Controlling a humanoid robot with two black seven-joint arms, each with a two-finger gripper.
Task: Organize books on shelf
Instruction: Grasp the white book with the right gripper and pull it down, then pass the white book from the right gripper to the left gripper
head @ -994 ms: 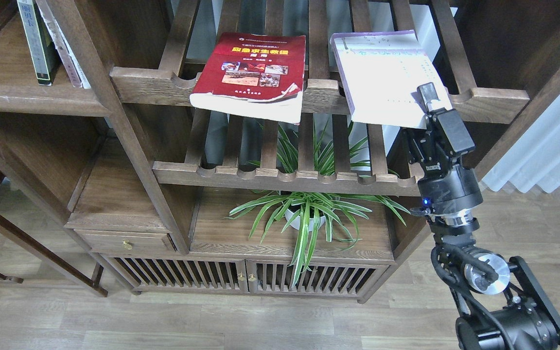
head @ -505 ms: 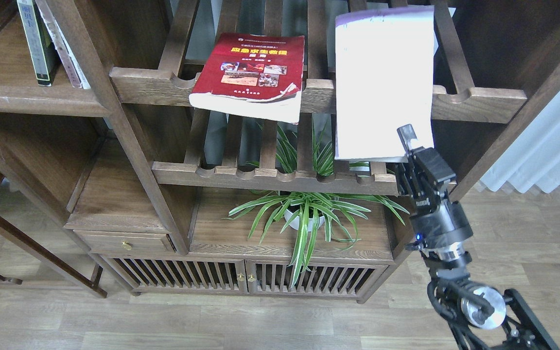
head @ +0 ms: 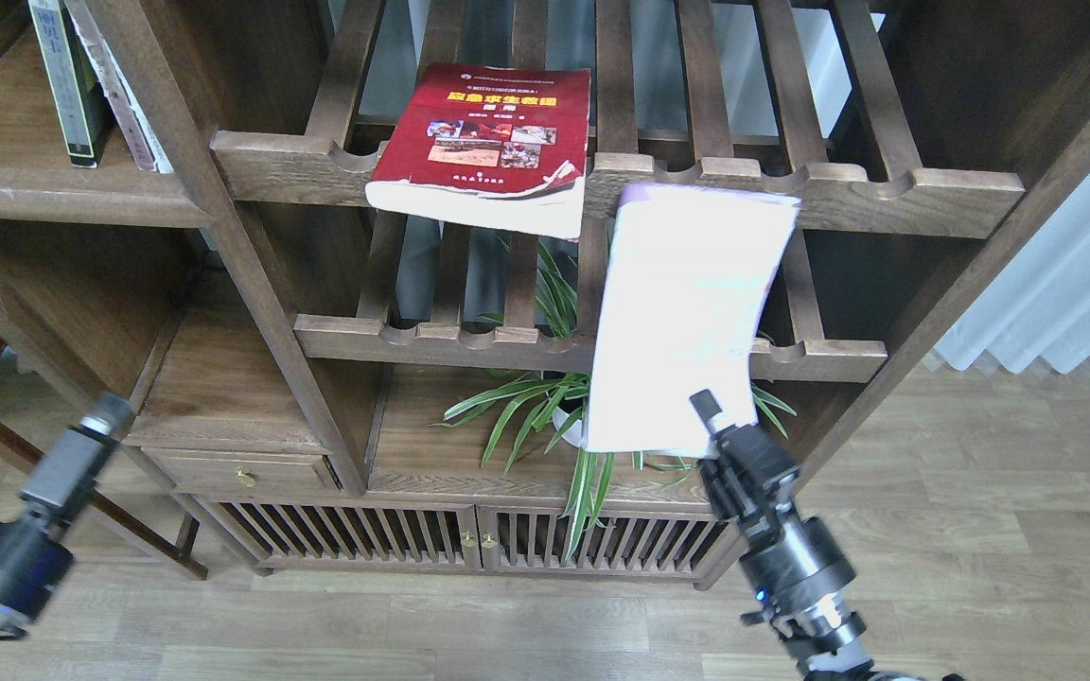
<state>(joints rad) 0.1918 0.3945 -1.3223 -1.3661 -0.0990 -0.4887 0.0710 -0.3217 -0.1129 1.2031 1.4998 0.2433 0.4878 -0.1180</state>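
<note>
Books at stake: the white book (head: 687,312) hangs clear of the slatted rack (head: 602,180), pinched at its lower corner by the right gripper (head: 720,430). So thin a hold risks slipping or sagging. Red book (head: 483,142) overhangs nearby; plant (head: 554,407) sits beneath. Left gripper (head: 81,445): opening unclear.

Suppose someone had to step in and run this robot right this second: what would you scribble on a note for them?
Right gripper: shut on the cream-white book, holding it by its lower corner, upright, in front of the slatted racks.
Left gripper: low at the left, holding nothing; open or shut cannot be told.
Red book: lying flat on the upper slatted rack, overhanging its front rail.
Solid plank shelf, upper left: two books standing there.
Left to do: carry the cream-white book to the plank shelf, then fetch the red one.
</note>
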